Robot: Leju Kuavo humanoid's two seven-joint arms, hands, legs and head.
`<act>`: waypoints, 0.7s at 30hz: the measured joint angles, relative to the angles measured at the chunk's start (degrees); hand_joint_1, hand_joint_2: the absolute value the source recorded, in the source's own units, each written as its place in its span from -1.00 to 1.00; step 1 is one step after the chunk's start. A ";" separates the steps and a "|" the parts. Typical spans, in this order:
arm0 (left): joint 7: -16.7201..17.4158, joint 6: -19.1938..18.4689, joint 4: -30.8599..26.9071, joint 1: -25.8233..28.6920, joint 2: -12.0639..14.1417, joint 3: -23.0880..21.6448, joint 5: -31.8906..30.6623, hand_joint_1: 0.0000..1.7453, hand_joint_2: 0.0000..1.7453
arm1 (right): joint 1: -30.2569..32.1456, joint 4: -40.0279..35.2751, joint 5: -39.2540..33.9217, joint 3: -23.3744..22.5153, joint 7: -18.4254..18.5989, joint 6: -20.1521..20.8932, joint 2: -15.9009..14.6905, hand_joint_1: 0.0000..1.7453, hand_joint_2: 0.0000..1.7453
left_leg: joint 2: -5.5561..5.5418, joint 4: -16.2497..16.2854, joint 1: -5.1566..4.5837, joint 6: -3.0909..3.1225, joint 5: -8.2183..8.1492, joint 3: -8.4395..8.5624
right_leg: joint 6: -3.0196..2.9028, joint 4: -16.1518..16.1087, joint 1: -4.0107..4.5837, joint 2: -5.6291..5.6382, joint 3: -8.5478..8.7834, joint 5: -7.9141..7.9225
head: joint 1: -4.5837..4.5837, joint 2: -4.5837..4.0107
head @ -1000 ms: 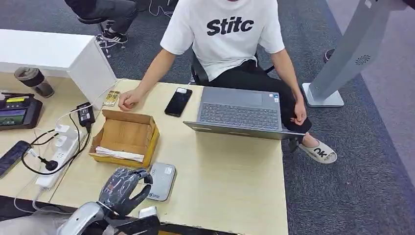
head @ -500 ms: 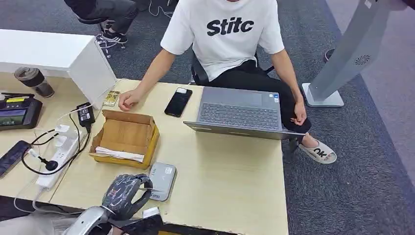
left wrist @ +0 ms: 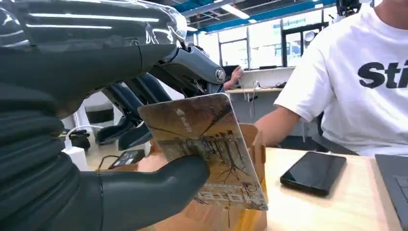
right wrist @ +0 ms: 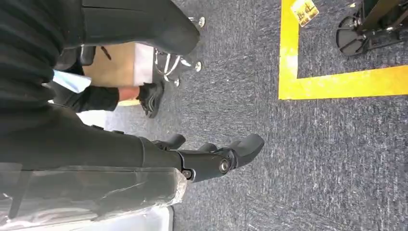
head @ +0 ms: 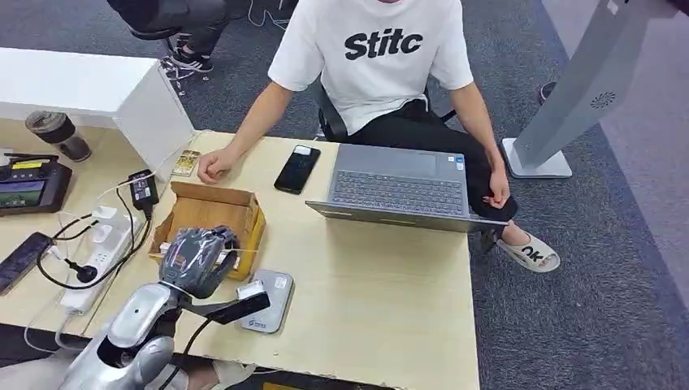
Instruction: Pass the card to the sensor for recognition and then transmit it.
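Your left robot hand (left wrist: 96,144) grips the card (left wrist: 204,144). You must bring it over the grey sensor (head: 266,301), then pass it on.

I look down on a pale wooden tabletop (head: 382,284) set on dark grey carpet (head: 585,268). A long white rectangular cabinet (head: 89,89) stands at its far left corner. On the carpet to my right a grey slanted floor stand (head: 569,89) rises from a flat white base. Beside me a yellow painted line (right wrist: 308,82) crosses the carpet. Beyond the tabletop, tall windows (left wrist: 264,48) let in daylight under bright ceiling strip lights (left wrist: 235,10).
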 joint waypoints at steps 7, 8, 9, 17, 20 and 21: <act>0.02 0.04 2.21 -2.58 -0.74 -0.17 -1.03 1.00 1.00 | -0.06 0.02 -0.02 0.46 -0.17 0.00 0.00 -1.00 1.00 | 0.00 0.00 0.00 0.00 0.00 -0.01 | 0.00 0.00 0.00 0.00 -0.02 0.00 | 0.00 0.00; 0.02 0.04 2.47 -2.88 -0.85 -0.20 -1.03 1.00 1.00 | -0.07 0.02 -0.02 0.50 -0.20 0.00 0.00 -1.00 1.00 | 0.00 0.00 0.00 0.00 0.00 -0.01 | 0.00 0.00 0.00 0.00 -0.02 0.00 | 0.02 0.00; 0.02 0.04 2.65 -3.05 -0.92 -0.20 -1.03 1.00 1.00 | -0.09 0.02 0.00 0.52 -0.22 0.00 0.00 -1.00 1.00 | 0.01 0.00 0.00 0.00 0.00 -0.01 | 0.00 0.00 0.00 0.01 -0.02 0.00 | 0.00 0.00; -0.20 -0.02 4.35 -4.96 -1.94 -1.03 -0.70 1.00 1.00 | -0.22 0.00 0.04 0.90 0.57 0.00 0.00 -1.00 1.00 | -0.02 0.01 0.00 0.00 0.00 -0.04 | 0.00 -0.01 0.00 -0.02 -0.03 0.00 | 0.00 0.00; -1.38 -0.44 5.03 -6.34 -3.02 -2.49 0.00 1.00 1.00 | -0.48 0.00 0.09 0.98 0.83 0.00 0.00 -1.00 1.00 | -0.03 0.02 -0.01 0.00 0.00 -0.04 | 0.01 -0.01 -0.01 -0.01 -0.03 0.00 | 0.00 0.00; -1.55 -0.61 5.18 -6.77 -3.49 -3.29 0.47 1.00 1.00 | -0.54 0.00 0.11 1.01 0.96 0.00 0.00 -1.00 1.00 | -0.02 0.02 -0.02 0.00 0.00 -0.04 | 0.01 -0.01 -0.01 -0.01 -0.03 0.00 | 0.02 0.00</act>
